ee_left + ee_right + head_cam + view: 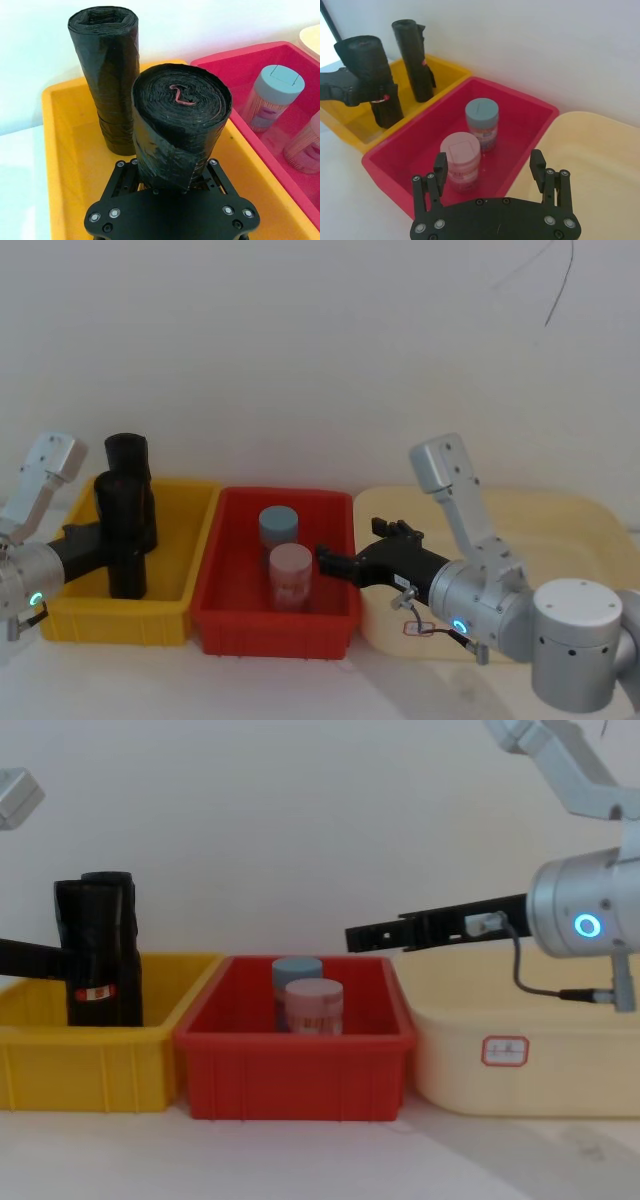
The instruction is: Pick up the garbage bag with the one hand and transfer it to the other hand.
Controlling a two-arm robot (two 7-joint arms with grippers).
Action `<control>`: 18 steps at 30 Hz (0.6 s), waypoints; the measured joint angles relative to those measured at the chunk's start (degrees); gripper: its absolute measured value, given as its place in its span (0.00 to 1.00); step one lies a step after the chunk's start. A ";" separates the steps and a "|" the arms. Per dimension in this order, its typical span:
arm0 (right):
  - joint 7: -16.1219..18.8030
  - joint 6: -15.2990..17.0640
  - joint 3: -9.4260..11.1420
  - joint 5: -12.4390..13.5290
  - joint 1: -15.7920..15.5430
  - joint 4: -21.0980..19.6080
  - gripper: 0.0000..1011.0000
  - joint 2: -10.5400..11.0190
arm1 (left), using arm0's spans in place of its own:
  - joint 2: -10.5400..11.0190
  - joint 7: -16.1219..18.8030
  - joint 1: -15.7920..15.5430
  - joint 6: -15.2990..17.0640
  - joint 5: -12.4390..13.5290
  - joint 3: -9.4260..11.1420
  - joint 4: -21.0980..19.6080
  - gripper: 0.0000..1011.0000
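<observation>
Garbage bag [130, 505] [97, 945] stands upright in the yellow bin [120, 618], a tight black roll with a small red-and-white label band [97, 992] low on its side. The left gripper [116, 545] [167, 175] reaches in from the bin's left side and is clamped on the roll about halfway up, one finger on each side. Its lower end sits behind the bin wall in the chest view, so it may be resting on the bin floor or just off it; I cannot tell which. A second black roll [126, 452] [107, 75] stands upright just behind it.

The right gripper [328, 562] [490, 165] (blue ring on its wrist) hovers level above the right part of the red bin [275, 628], pointing toward the yellow bin, its fingers [440, 165] spread apart and holding nothing. Below it stand a blue-lidded jar [278, 525] and a pink-lidded jar [291, 575], close together. A cream tub [560, 530] sits to the right of the red bin.
</observation>
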 joint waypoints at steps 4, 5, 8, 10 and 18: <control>0.53 0.40 -1.27 -0.75 1.02 0.98 0.99 -0.50 | 0.00 0.00 0.00 0.00 0.00 0.00 0.00 0.41; 0.61 0.43 -1.47 -0.84 1.15 1.14 0.99 -0.57 | 0.00 0.00 0.00 0.00 0.01 0.00 0.00 0.41; 0.90 0.52 -2.29 -1.38 1.69 1.75 0.99 -0.90 | 0.00 0.00 0.00 0.00 0.00 0.00 0.00 0.41; 1.03 0.53 -2.60 -1.67 1.91 2.00 0.99 -1.02 | 0.00 0.00 0.00 0.00 0.00 0.00 0.00 0.41; 1.42 0.51 -4.14 -3.00 3.02 3.50 0.99 -1.75 | 0.00 0.00 0.00 0.00 0.00 0.00 0.00 0.41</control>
